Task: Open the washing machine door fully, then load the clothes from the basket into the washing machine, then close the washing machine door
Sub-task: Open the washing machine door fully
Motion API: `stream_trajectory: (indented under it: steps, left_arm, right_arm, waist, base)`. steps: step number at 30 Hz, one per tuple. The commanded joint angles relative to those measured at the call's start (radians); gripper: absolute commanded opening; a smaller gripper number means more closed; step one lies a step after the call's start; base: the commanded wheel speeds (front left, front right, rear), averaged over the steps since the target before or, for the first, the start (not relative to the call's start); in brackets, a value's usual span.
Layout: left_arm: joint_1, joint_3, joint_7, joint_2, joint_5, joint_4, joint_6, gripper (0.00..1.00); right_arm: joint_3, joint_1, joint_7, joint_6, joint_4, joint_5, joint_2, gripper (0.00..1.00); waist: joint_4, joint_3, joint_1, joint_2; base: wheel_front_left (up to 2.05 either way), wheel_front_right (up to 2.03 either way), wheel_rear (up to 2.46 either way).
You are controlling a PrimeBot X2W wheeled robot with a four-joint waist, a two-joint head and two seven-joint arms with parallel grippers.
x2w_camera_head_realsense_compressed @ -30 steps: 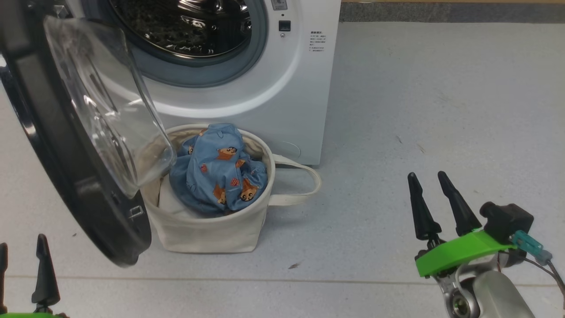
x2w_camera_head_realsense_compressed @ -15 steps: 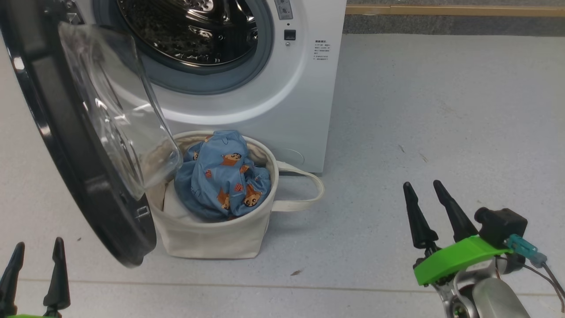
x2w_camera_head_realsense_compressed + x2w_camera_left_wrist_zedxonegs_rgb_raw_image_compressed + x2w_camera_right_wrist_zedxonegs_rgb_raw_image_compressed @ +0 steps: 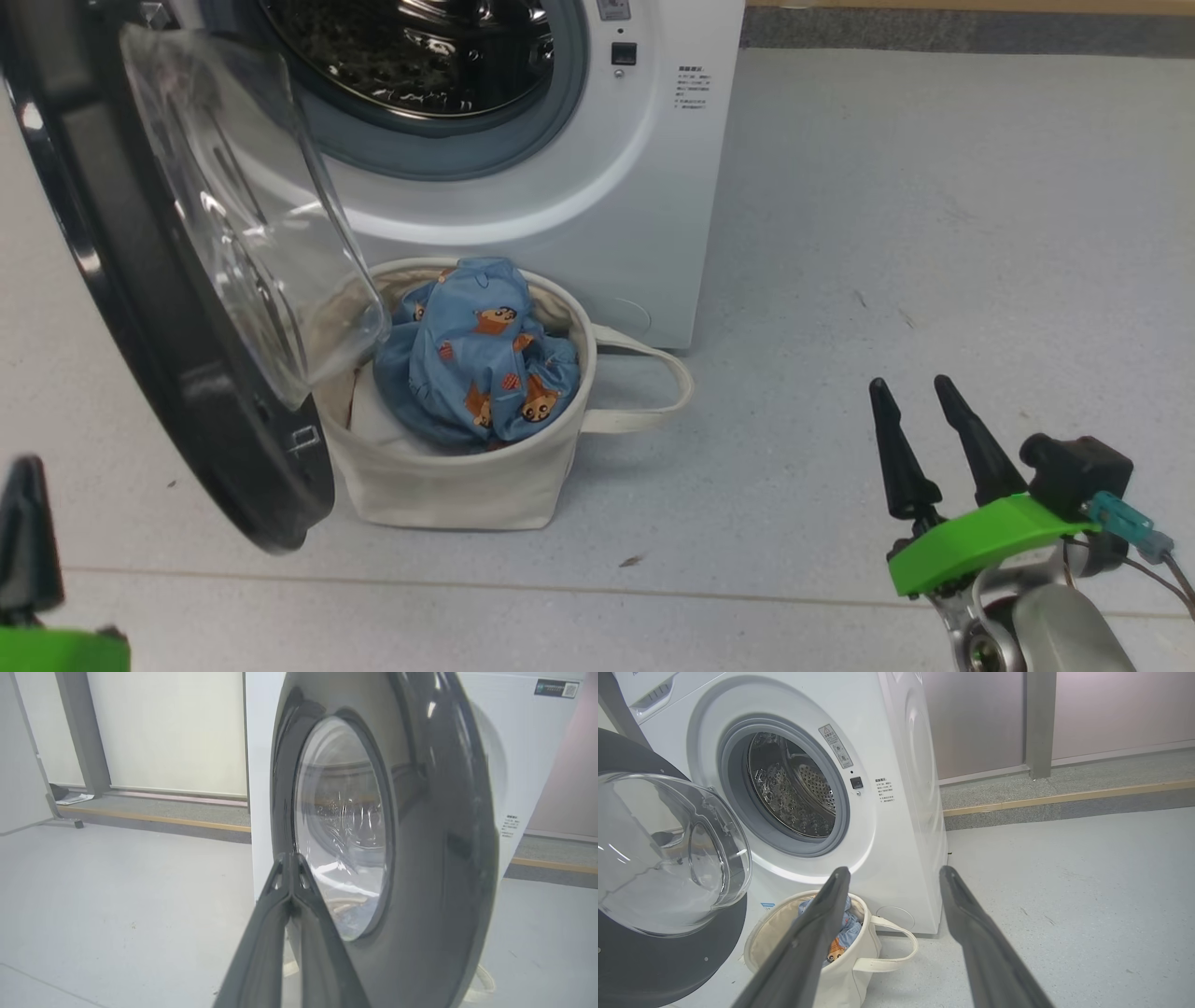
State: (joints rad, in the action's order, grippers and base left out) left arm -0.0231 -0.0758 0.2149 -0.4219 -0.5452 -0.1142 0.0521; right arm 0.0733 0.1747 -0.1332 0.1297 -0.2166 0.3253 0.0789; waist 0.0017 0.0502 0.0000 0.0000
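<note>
The white washing machine (image 3: 607, 205) has its steel drum (image 3: 420, 56) exposed. The washing machine door (image 3: 187, 401) stands swung out to the left, and its clear glass bowl (image 3: 243, 215) overhangs the left rim of the basket (image 3: 448, 485). The cream basket sits on the floor against the washer's front and holds light blue clothes (image 3: 476, 364) with brown cartoon prints. My left gripper (image 3: 23, 523) is shut on nothing, left of the door. In the left wrist view its tips (image 3: 290, 858) meet in front of the door's outer face (image 3: 420, 858). My right gripper (image 3: 910, 385) stands open at the lower right, far from the basket (image 3: 859, 970).
One loop handle (image 3: 653, 383) of the basket lies on the floor to its right. Pale grey floor (image 3: 934, 187) spreads right of the washer. A raised kerb with a wooden edge (image 3: 1064, 795) and a grey post (image 3: 1038, 718) stand behind.
My left gripper's fingers have come together from open to shut, and it has shifted left in the head view. The head camera has moved slightly. The right gripper stays open in much the same place.
</note>
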Motion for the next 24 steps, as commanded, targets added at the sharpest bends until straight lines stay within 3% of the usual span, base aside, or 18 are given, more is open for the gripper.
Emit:
stream_trajectory:
  steps: [1, 9, 14, 19, 24]
  left_arm:
    - [-0.059, -0.057, -0.008, -0.046, -0.001, 0.081, -0.011, 0.0]
    - [-0.098, 0.008, -0.202, -0.036, -0.002, 0.59, -0.104, 0.0]
    - [-0.147, 0.14, -0.33, 0.004, -0.003, 0.738, -0.139, 0.0]
    - [-0.211, 0.286, -0.413, 0.083, 0.025, 0.708, -0.185, 0.0]
    - [-0.237, 0.342, -0.417, 0.134, 0.056, 0.56, -0.219, 0.0]
  right_arm:
    - [0.012, 0.01, 0.002, 0.001, 0.04, -0.008, -0.002, 1.0]
    - [-0.01, 0.006, 0.004, 0.001, 0.061, -0.021, -0.011, 1.0]
    - [-0.013, 0.012, 0.004, 0.001, 0.068, -0.026, -0.015, 1.0]
    - [-0.011, 0.026, 0.0, 0.001, 0.074, -0.033, -0.019, 1.0]
    - [-0.009, 0.038, -0.003, 0.001, 0.081, -0.039, -0.022, 1.0]
  waist:
    - [0.006, 0.005, 0.0, 0.0]
    - [0.022, 0.026, 0.0, 0.0]
    - [0.02, 0.042, 0.0, 0.0]
    - [0.011, 0.058, 0.0, 0.0]
    - [0.002, 0.073, 0.0, 0.0]
  base:
    - [0.0, 0.0, 0.0]
    - [0.0, 0.0, 0.0]
    - [0.0, 0.0, 0.0]
    - [0.0, 0.0, 0.0]
    - [0.0, 0.0, 0.0]
